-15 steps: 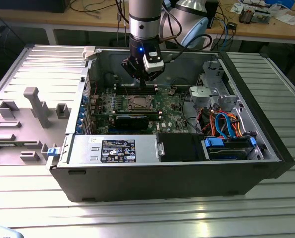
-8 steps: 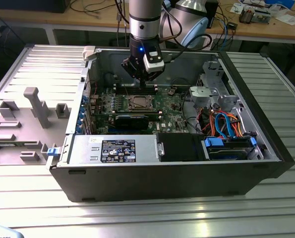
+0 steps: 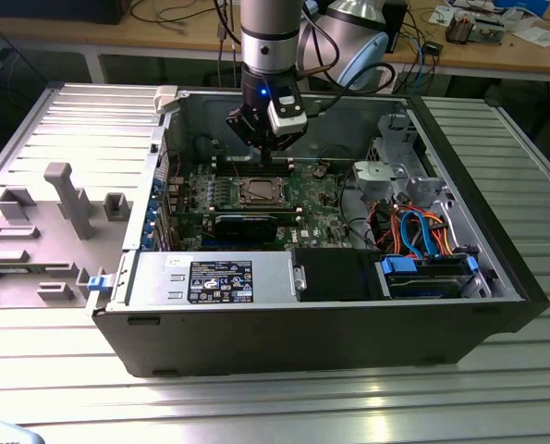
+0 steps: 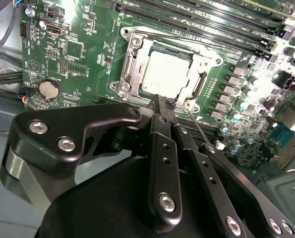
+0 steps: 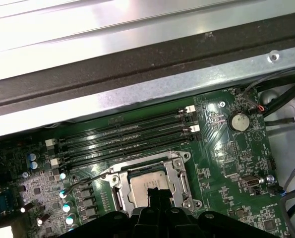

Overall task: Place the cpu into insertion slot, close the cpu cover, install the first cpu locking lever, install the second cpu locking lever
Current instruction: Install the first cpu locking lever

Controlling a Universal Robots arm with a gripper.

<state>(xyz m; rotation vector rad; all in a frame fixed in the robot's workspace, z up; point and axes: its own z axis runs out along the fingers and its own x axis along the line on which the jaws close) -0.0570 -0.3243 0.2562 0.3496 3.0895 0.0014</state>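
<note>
From my station I see the gripper (image 3: 273, 157) hanging inside the open computer case (image 3: 496, 268), just above the green motherboard (image 3: 316, 199) and on the far side of the socket in the exterior view. In the second wrist view the fingers (image 4: 159, 111) look pressed together with nothing between them, their tips right at the edge of the insertion slot (image 4: 132, 54).

The cpu (image 4: 164, 73) lies flat in the slot — its dull silvery top shows through the window of the cpu cover (image 4: 199, 82), which is down over it. I pick out the same chip (image 5: 145, 186) in the first wrist view, framed by the metal cover (image 5: 182, 178), beside the long memory slots (image 5: 122, 136).

One thin wire lever (image 4: 199, 130) slants away from the socket corner past the fingertips; a second (image 5: 88, 179) stands out on the opposite side — whether either is latched, I cannot tell. The case rests on a ribbed metal tabletop (image 3: 284, 398).
</note>
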